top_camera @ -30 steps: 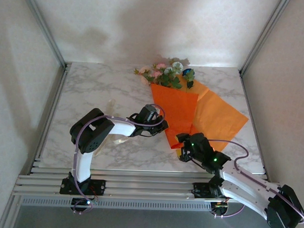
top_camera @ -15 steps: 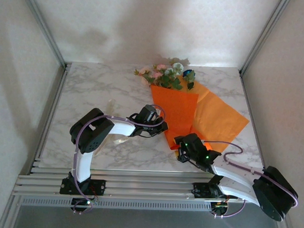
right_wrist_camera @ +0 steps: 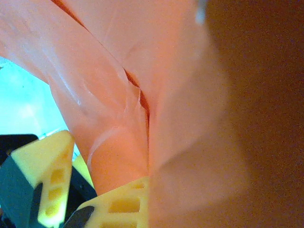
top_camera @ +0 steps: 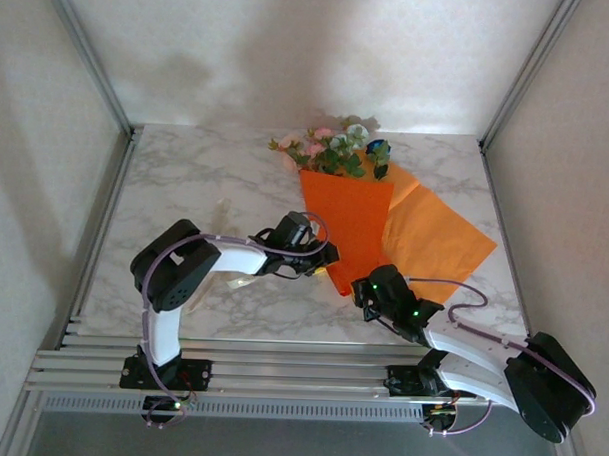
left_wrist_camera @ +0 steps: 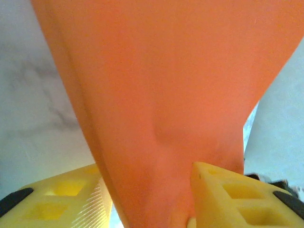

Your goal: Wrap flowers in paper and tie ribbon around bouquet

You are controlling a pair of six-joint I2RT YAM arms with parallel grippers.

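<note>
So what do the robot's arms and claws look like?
Both are white tubes with chunky black joints, the left arm and the right arm alike. A thin purple cable loops along each one, and tiny green lights glow on the right one. The left claw has two bright yellow fingers with square holes in them.

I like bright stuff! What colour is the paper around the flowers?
The paper is bright orange, best seen in the top external view.
</note>
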